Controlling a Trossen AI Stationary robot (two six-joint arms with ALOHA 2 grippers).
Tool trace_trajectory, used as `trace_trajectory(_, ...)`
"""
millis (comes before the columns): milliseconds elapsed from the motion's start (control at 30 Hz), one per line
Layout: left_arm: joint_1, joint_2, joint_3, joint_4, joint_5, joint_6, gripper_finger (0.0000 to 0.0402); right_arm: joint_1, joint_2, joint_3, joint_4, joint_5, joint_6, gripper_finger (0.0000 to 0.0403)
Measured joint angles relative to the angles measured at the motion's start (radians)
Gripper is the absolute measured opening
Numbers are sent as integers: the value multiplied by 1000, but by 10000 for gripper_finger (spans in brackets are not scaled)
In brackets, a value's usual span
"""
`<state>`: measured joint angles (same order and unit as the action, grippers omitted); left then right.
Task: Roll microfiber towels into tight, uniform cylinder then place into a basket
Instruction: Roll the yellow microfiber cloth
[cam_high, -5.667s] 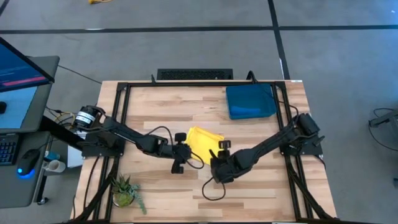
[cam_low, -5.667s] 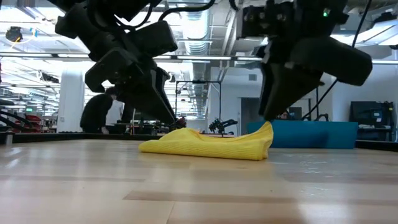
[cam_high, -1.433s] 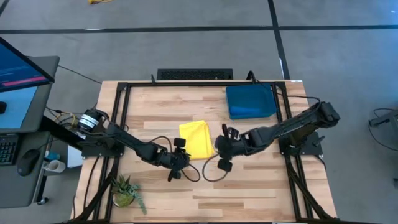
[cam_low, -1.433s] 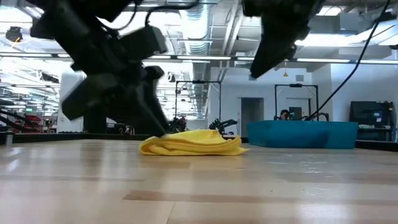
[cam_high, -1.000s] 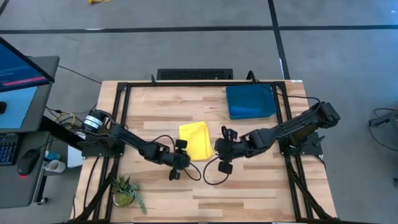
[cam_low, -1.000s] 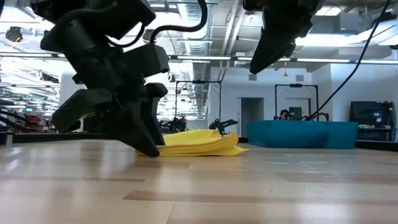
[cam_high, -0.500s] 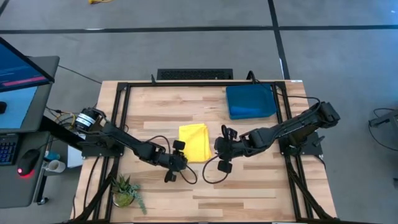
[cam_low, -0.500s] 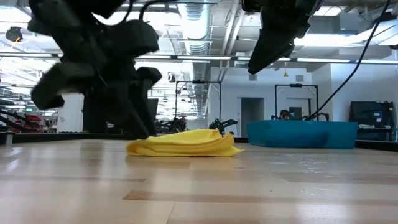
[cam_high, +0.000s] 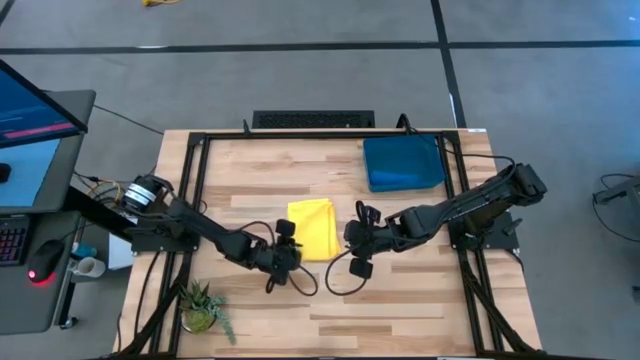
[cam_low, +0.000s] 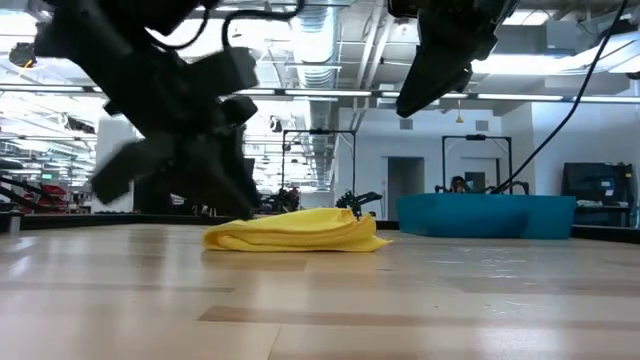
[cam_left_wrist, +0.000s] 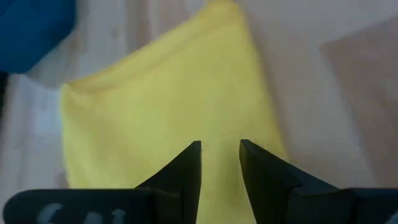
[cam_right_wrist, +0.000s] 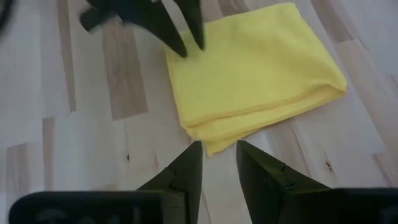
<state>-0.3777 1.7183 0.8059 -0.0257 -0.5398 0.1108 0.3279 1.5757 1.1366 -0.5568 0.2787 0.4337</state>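
Low view: wooden table (cam_low: 320, 300) (glossy).

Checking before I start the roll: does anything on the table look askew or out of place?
The yellow towel is folded flat on the table, not rolled, its layered edges slightly uneven in the right wrist view. The basket sits square at the far right corner. Both the left gripper and the right gripper hold nothing. Nothing spilled or damaged.

1. The folded bright yellow microfiber towel (cam_right_wrist: 252, 74) is soft, matt, finely napped cloth.
2. The pale plank wooden table (cam_high: 400, 300) looks smooth, grained, with slight sheen.
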Motion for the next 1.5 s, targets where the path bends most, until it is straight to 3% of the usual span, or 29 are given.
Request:
trace_trajectory(433,52,100,4,86,70,0,103,-3,0,0,18,0,-24,120)
trace_trajectory(600,25,58,-2,59,-29,12,103,-3,0,0,20,0,-42,120)
trace_trajectory(867,-84,-114,0,-126,-204,-46,103,20,0,0,109,0,-174,120)
trace_trajectory(1033,-160,-172,0,-146,-201,-65,103,39,1,0,157,0,-220,120)
trace_trajectory(1300,-212,-161,0,-156,-156,-89,103,52,49,0,178,-14,-234,120)
trace_trajectory(1500,-212,-161,0,-165,-114,-218,104,48,156,13,243,-15,-447,131)
